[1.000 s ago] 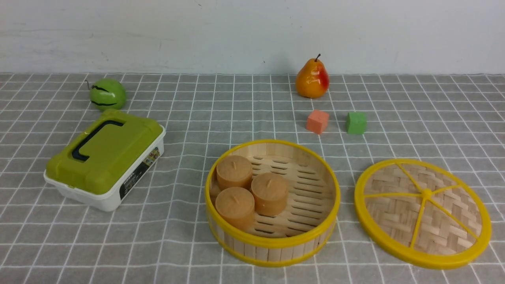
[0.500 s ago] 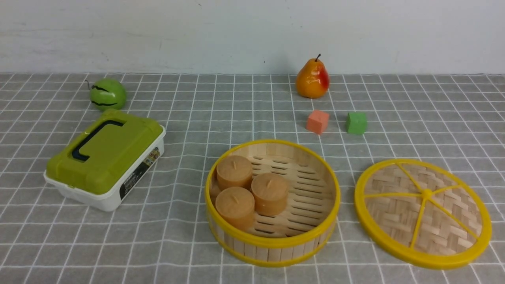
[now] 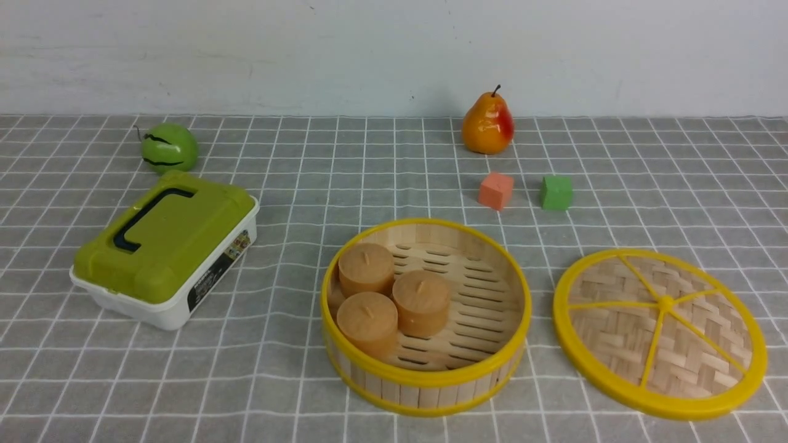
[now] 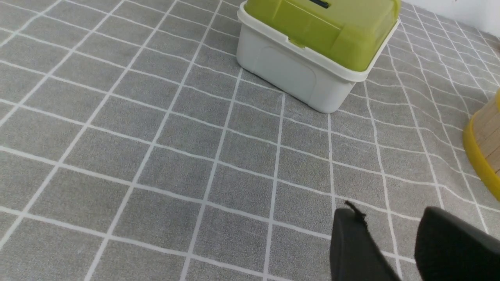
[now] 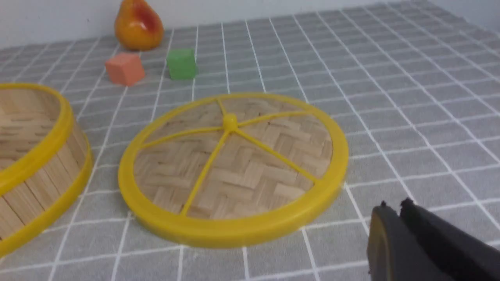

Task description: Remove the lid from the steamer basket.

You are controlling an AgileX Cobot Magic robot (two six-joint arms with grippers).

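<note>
**Lid lying apart from the uncovered basket**

The right gripper (image 5: 394, 212) showed its two dark fingers pressed together, holding nothing, above bare cloth. Just beyond it lay the lid (image 5: 234, 168), flat on the checked cloth (image 3: 394, 166): woven pale bamboo, yellow rim, spokes meeting at a centre knob facing up; being round, it had no long axis. Beside the lid stood the steamer basket (image 3: 425, 384), open, with three brown cylinders (image 3: 394, 295) inside. The left gripper (image 4: 386, 234) was parted slightly, empty, near the green-lidded box (image 4: 312, 43).
</note>
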